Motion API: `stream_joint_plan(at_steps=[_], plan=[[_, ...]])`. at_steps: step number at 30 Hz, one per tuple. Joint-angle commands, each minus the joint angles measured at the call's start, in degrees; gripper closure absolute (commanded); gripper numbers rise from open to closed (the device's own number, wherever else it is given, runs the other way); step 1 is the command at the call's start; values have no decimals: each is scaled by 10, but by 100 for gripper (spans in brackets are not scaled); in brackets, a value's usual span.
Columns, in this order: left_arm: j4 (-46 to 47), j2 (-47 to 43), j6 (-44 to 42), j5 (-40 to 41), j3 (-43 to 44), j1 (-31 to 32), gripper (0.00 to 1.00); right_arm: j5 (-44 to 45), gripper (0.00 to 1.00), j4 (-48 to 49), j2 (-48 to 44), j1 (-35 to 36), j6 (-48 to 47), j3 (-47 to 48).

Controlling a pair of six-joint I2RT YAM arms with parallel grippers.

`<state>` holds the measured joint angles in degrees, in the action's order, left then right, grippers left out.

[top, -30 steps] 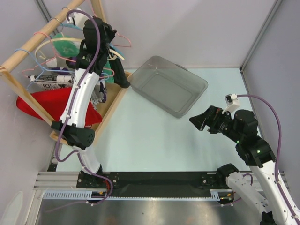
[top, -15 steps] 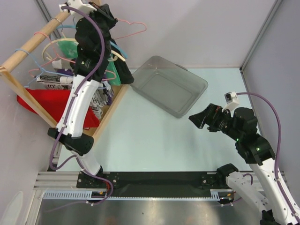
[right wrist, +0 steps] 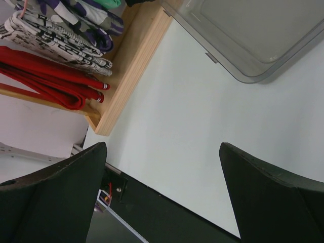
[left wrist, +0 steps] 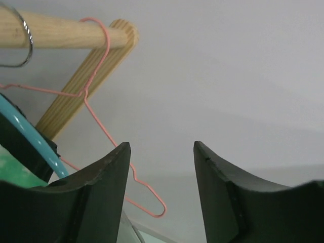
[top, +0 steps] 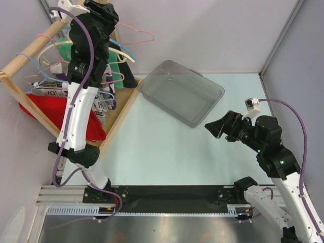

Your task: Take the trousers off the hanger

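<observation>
The thin pink wire hanger (top: pixel 137 36) hangs by its hook on the wooden rod (left wrist: pixel 55 33) at the rack's far end, and its wire (left wrist: pixel 109 129) is bare in the left wrist view. My left gripper (top: pixel 113 17) (left wrist: pixel 161 146) is raised beside it, open, with nothing between its fingers. A dark piece of fabric, apparently the trousers (top: pixel 128 77), shows lower down by the rack's base; my arm hides what it hangs from. My right gripper (top: pixel 214 129) (right wrist: pixel 162 147) hovers open over the table, empty.
A grey plastic bin (top: pixel 182 93) (right wrist: pixel 253 35) lies on the table right of the wooden rack (top: pixel 121 114). On the rack hang a red cloth (top: pixel 35 109) (right wrist: pixel 45 81), patterned garments (right wrist: pixel 61 35), a teal hanger (left wrist: pixel 30 134) and others.
My left arm rose toward the rod's far end with the pink hanger, then its jaws went from shut to open. The hanger now hangs free. The right arm barely moved.
</observation>
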<state>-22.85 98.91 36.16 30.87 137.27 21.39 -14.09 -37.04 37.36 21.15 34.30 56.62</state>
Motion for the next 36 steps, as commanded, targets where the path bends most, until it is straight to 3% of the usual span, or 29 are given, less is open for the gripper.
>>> stream_joint_plan(at_steps=[1,7,14,19,27,30,31,36], plan=[[-77,23,118,-47,18,-33,39,-12,0,5,-7,-1,5,17],[-91,66,216,-98,26,-57,33,-16,1,8,-9,-2,3,17],[-104,107,270,-95,44,-64,28,-18,0,11,-9,-1,3,12],[-77,131,295,-119,48,-74,32,-18,0,15,-5,-1,4,7],[-22,151,303,-120,40,-80,41,-21,0,28,3,-2,5,1],[41,146,297,-123,7,-81,52,-22,0,30,7,-2,4,2],[54,146,294,-124,3,-82,60,-23,0,30,8,-1,4,2],[113,163,300,-141,-3,-87,74,-23,0,31,8,-1,5,2]])
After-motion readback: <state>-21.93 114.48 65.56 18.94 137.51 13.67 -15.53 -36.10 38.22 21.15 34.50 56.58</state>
